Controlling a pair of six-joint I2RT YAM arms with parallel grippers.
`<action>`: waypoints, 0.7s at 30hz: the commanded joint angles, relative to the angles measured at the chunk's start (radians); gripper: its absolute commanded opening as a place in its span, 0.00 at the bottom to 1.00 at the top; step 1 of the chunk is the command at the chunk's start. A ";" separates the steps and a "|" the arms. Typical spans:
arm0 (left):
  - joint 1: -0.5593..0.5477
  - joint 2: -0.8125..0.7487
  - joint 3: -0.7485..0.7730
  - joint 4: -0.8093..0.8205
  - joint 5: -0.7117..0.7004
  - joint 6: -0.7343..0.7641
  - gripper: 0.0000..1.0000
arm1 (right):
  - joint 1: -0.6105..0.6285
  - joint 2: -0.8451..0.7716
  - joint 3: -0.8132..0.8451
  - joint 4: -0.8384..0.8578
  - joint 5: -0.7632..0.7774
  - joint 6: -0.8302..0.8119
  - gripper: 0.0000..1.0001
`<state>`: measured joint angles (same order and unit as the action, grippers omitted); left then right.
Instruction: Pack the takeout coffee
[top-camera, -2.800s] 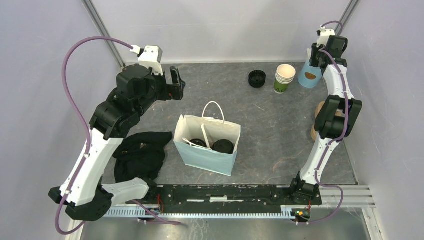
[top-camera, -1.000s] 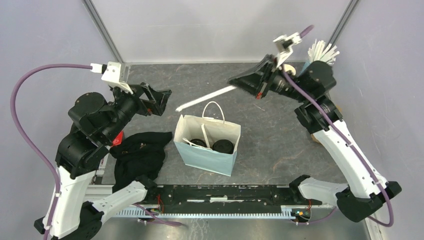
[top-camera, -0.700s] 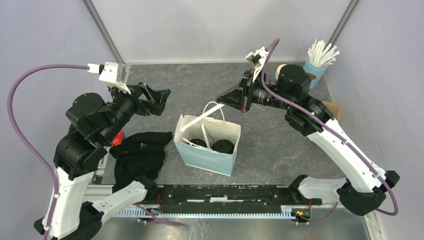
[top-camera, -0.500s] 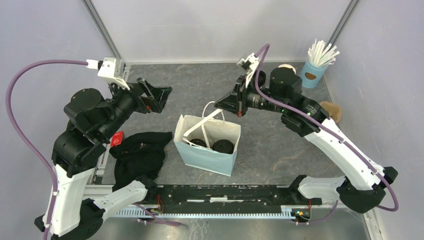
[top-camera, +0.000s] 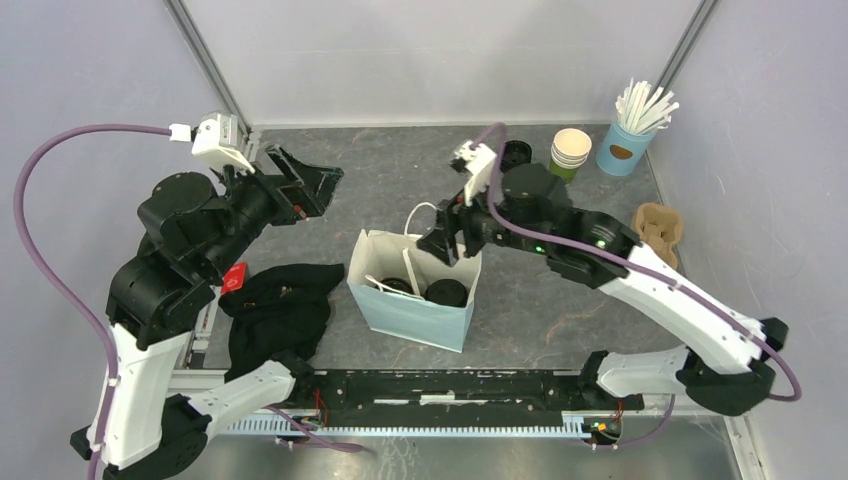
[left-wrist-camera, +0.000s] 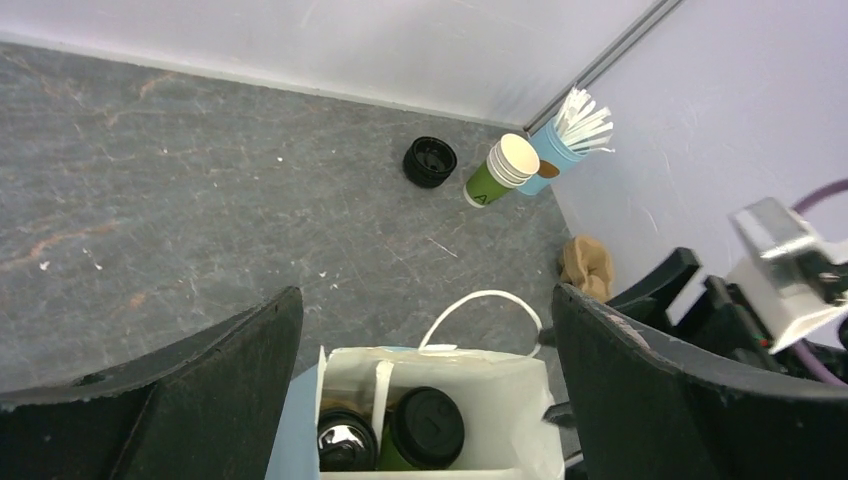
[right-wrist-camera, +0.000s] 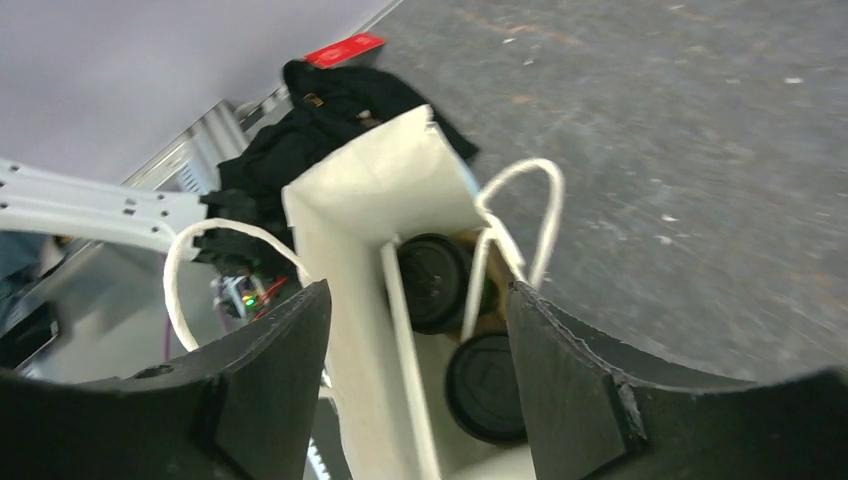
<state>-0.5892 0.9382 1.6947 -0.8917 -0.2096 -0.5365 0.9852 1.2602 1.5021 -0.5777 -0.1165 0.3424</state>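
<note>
- The right gripper (top-camera: 445, 248) has been brought over the rear rim of the paper bag (top-camera: 410, 318). Its fingers are spread wide, and the white straw carried a moment ago is no longer held.
- The left gripper (top-camera: 312, 188) is kept wide apart, raised left of the bag.
- The two lidded coffee cups (top-camera: 446, 292) are seen upright inside the bag, unmoved.

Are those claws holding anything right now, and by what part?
Nothing: the left gripper and the right gripper are both open and empty.
</note>
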 joint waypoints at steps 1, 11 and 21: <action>0.001 -0.008 0.023 -0.025 -0.037 -0.123 1.00 | -0.017 -0.157 0.032 -0.116 0.187 -0.052 0.73; -0.001 -0.059 0.082 0.126 0.009 -0.056 1.00 | -0.019 -0.386 0.169 -0.321 0.413 -0.036 0.98; 0.000 -0.021 0.163 0.221 -0.019 0.054 1.00 | -0.019 -0.410 0.282 -0.325 0.539 -0.051 0.98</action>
<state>-0.5896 0.8791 1.8210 -0.7311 -0.2207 -0.5594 0.9665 0.8234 1.7714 -0.9005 0.3397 0.3012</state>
